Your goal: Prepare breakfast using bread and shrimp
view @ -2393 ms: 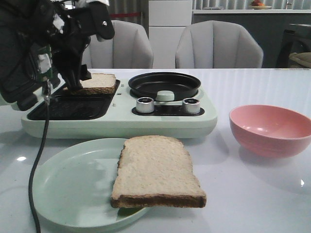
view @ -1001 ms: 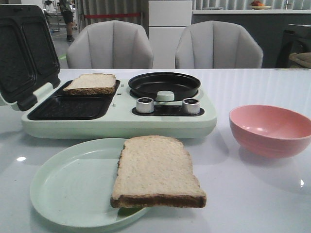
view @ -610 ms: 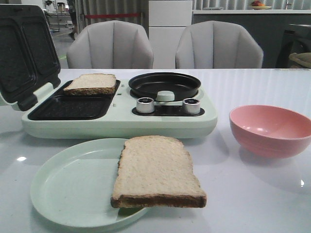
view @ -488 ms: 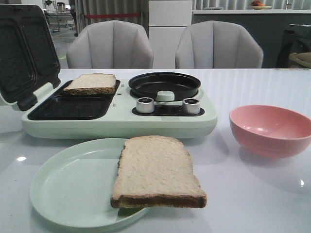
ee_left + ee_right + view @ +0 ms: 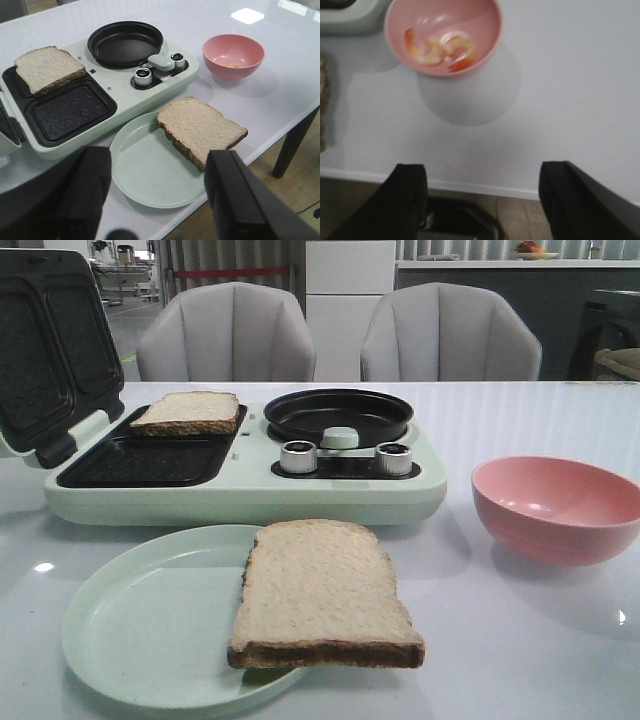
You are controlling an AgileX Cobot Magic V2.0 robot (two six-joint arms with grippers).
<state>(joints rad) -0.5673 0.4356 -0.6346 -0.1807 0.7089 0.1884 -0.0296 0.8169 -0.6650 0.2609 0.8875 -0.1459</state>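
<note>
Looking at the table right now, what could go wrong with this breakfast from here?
The square beige bread slice juts past the rim of the pale green round plate; a nudge might tip it onto the white table. The small curled orange-white shrimp lie deep in the pink round bowl, so the open right pincer could bump its wall or slip off them.

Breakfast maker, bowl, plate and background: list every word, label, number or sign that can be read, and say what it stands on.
None can be read in any view.
The breakfast maker shows tiny marks beside its two knobs, too small to read.
The pink bowl, the plate and the bread bear no text.
</note>
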